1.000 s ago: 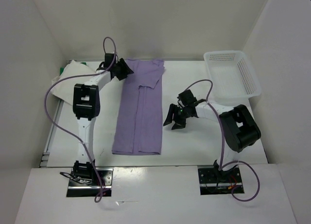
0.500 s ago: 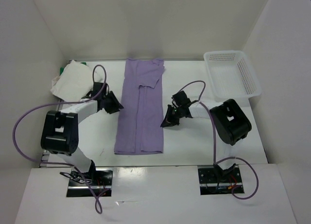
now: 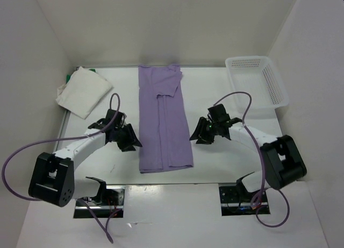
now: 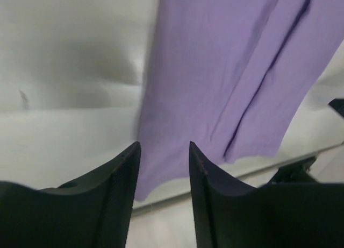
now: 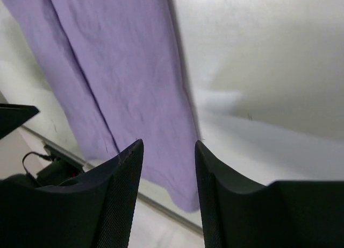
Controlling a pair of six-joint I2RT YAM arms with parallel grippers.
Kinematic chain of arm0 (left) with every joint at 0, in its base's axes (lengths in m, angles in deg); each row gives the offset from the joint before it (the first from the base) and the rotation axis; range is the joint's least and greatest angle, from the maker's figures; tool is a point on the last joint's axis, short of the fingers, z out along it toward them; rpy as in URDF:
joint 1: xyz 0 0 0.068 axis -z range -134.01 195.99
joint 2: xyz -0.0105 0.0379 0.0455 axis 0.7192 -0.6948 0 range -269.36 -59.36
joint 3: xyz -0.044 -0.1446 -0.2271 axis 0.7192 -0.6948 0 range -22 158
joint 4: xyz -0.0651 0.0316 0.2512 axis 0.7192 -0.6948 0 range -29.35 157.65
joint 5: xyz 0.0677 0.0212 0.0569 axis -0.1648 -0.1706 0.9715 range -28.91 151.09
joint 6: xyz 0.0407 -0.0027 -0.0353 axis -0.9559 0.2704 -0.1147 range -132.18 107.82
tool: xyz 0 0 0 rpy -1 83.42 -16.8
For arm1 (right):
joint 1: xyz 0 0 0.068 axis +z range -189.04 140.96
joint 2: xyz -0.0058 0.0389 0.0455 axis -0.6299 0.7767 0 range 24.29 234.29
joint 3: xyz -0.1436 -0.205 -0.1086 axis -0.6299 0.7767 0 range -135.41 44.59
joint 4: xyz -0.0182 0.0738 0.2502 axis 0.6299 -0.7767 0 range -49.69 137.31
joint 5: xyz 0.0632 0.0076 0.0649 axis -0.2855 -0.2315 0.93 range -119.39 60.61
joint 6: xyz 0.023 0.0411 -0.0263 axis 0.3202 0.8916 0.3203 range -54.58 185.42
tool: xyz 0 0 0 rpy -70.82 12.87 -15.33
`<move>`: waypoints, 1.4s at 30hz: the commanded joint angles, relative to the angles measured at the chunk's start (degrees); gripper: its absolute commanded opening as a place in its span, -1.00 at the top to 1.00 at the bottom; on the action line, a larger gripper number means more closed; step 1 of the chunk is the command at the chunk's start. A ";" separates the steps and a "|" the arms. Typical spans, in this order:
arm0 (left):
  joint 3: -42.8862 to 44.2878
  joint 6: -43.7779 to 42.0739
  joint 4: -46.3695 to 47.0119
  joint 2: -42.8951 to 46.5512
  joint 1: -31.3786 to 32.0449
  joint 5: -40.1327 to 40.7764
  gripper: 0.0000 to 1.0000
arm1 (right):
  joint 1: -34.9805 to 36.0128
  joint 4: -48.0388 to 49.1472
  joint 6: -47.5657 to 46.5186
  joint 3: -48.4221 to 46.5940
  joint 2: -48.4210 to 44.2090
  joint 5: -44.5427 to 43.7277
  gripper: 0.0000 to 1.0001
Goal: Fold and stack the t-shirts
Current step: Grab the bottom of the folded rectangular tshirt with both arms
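The lavender t-shirt (image 3: 162,121) lies in a long narrow strip down the middle of the table, sides folded in. It also shows in the left wrist view (image 4: 231,70) and the right wrist view (image 5: 123,65). The white t-shirt (image 3: 84,91) lies folded at the back left, with a sliver of the green t-shirt (image 3: 69,77) under it. My left gripper (image 3: 133,143) is open and empty, just left of the strip's near half. My right gripper (image 3: 199,136) is open and empty, just right of it.
A white perforated basket (image 3: 257,86) stands at the back right. White walls close the table at the back and both sides. The table's near edge (image 3: 172,179) runs just below the lavender shirt's hem.
The left arm has swung toward the near end of the lavender shirt, from its far collar end. The shirt has shifted and now slants a little to the right at its near end.
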 commanded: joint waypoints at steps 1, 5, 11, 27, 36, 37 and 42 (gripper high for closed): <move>-2.28 2.71 -7.74 3.62 4.13 -3.72 0.00 | 1.35 -3.38 3.62 5.42 -6.39 0.42 0.02; -5.53 8.51 -10.55 10.84 6.60 -2.14 -0.10 | 6.54 -2.06 10.04 9.64 -10.51 -1.16 0.00; -12.56 13.08 -9.95 14.81 7.83 -3.19 -0.23 | 8.39 -0.56 13.48 14.74 -14.48 0.77 -0.03; -17.93 17.21 0.51 12.08 10.03 -4.51 -0.10 | 10.41 4.89 15.85 18.17 -12.47 2.01 0.17; -19.07 17.74 4.47 10.93 10.03 -5.57 0.39 | 10.94 5.41 15.32 18.17 -11.85 2.01 0.55; -19.07 18.26 4.99 10.93 10.03 -6.18 0.45 | 10.94 5.41 15.32 18.17 -11.32 2.01 0.59; -17.84 16.87 4.22 10.41 10.03 -6.18 0.78 | 11.72 4.72 14.10 16.42 -10.27 1.40 0.98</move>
